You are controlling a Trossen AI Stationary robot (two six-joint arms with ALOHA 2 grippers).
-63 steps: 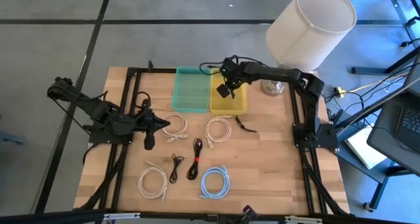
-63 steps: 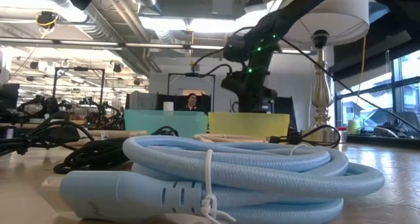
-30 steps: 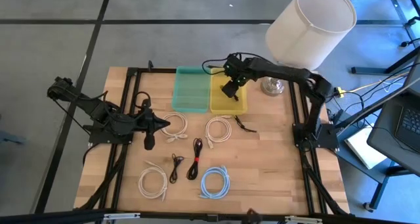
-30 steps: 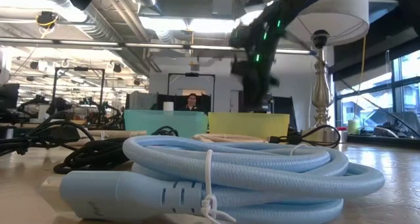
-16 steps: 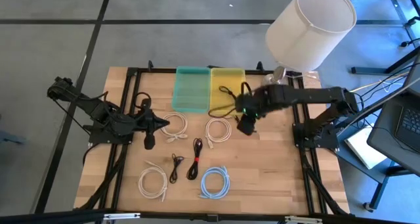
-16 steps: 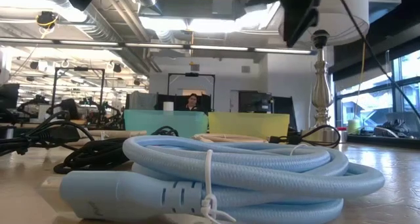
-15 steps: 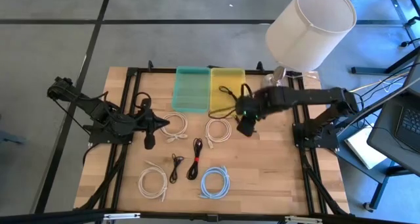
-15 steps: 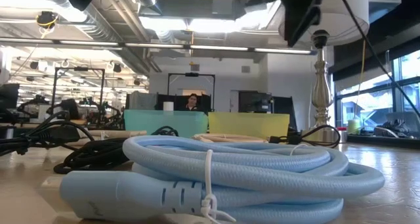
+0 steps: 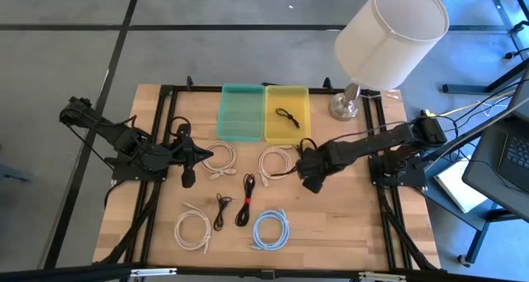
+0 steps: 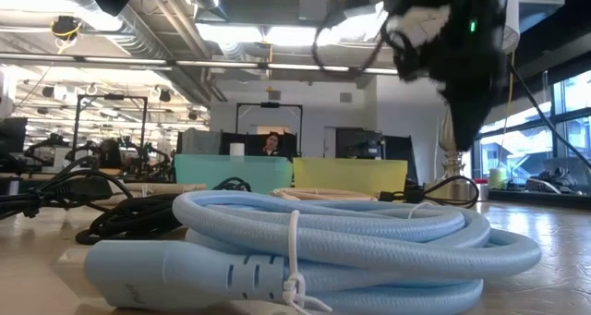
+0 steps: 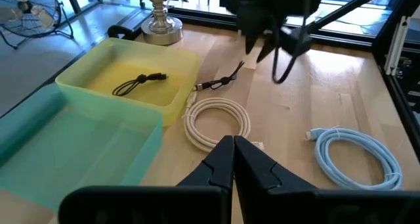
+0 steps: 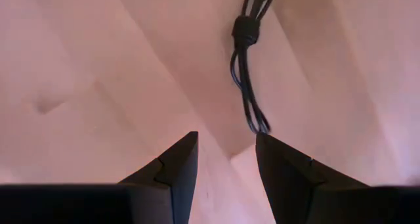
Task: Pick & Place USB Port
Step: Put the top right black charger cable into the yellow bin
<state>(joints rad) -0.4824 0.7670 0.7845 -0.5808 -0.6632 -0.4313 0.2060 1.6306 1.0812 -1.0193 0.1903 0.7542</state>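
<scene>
High view: our right gripper has swung from the yellow bin to mid-frame, jaws parted and empty, above a loose black cable. One USB cable lies binned; next pick begins.

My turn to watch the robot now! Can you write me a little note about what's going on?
Left gripper: shut, resting at the table's left side, holding nothing.
Right gripper: open, empty, low over a small black cable beside the white cable coil.
Done: one black cable lies in the yellow bin.
The green bin looks empty.
Left: more cables remain on the table, among them a blue coil. Probably the small black one is next.
</scene>
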